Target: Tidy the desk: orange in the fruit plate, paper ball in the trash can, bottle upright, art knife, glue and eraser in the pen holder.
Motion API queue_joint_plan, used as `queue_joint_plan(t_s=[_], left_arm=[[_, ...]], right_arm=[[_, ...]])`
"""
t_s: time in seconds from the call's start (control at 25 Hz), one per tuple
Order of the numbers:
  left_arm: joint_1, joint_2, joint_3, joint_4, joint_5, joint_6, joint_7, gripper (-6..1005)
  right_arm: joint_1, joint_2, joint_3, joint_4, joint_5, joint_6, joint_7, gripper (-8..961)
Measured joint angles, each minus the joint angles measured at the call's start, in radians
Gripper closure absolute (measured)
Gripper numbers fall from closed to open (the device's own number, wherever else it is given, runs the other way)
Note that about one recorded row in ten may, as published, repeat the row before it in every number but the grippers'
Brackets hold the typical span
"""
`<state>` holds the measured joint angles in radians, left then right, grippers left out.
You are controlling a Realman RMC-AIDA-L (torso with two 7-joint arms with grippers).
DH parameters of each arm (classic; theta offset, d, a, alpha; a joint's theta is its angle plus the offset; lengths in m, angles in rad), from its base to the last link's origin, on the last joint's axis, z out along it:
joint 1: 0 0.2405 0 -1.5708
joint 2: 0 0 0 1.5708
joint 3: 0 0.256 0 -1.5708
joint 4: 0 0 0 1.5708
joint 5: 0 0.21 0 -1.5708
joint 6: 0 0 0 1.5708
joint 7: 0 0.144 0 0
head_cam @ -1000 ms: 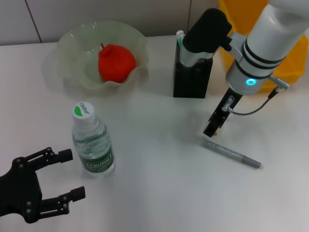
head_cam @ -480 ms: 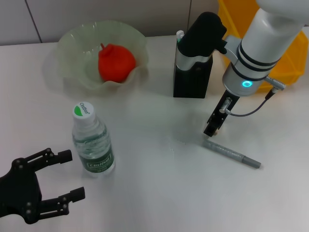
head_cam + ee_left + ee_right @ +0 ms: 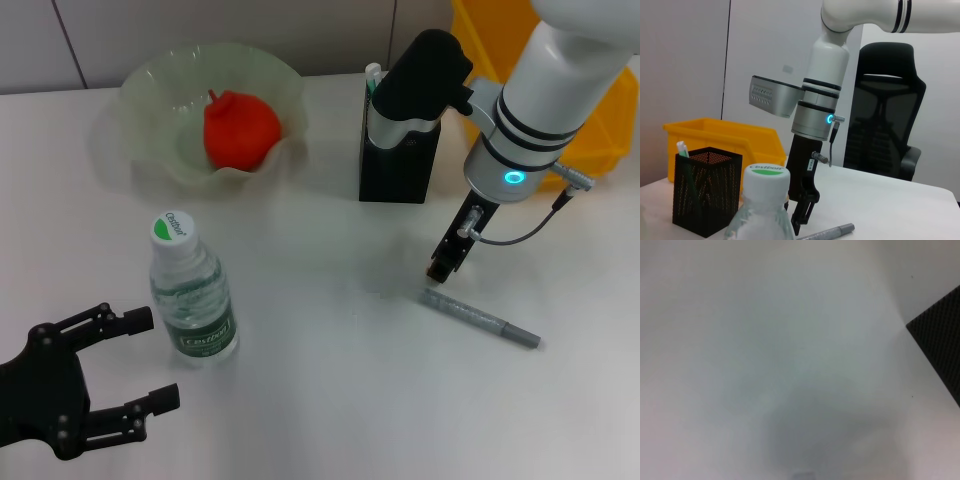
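The orange (image 3: 240, 130) lies in the pale green fruit plate (image 3: 140, 90) at the back left. The water bottle (image 3: 192, 295) stands upright, and its cap shows in the left wrist view (image 3: 765, 182). The grey art knife (image 3: 482, 320) lies flat on the table. My right gripper (image 3: 444, 268) points down, about half closed, just above the knife's left end; it also shows in the left wrist view (image 3: 801, 212). The black mesh pen holder (image 3: 398, 160) holds a white-and-green stick (image 3: 372, 78). My left gripper (image 3: 140, 362) is open at the front left, beside the bottle. The paper ball is out of view; a small thing, likely the eraser, shows partly between my right gripper's fingertips.
A yellow bin (image 3: 600, 110) stands at the back right behind my right arm. The right wrist view shows bare white table and a corner of the pen holder (image 3: 942, 345). A black office chair (image 3: 885, 125) stands beyond the table.
My right gripper has shifted slightly to the right, staying over the knife's left end. The left arm and the objects have hardly moved.
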<state>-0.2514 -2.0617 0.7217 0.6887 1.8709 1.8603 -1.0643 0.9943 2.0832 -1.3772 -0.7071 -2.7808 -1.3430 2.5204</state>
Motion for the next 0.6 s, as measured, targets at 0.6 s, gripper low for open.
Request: queue_joint_plan(t_s=[0.6], left_arm=[[0.001,0.000,-0.001,0.000,-0.002,0.000,0.000,156]], right_arm=[[-0.084,-0.005,0.048,-0.328,-0.005,-0.166,0.002,553]])
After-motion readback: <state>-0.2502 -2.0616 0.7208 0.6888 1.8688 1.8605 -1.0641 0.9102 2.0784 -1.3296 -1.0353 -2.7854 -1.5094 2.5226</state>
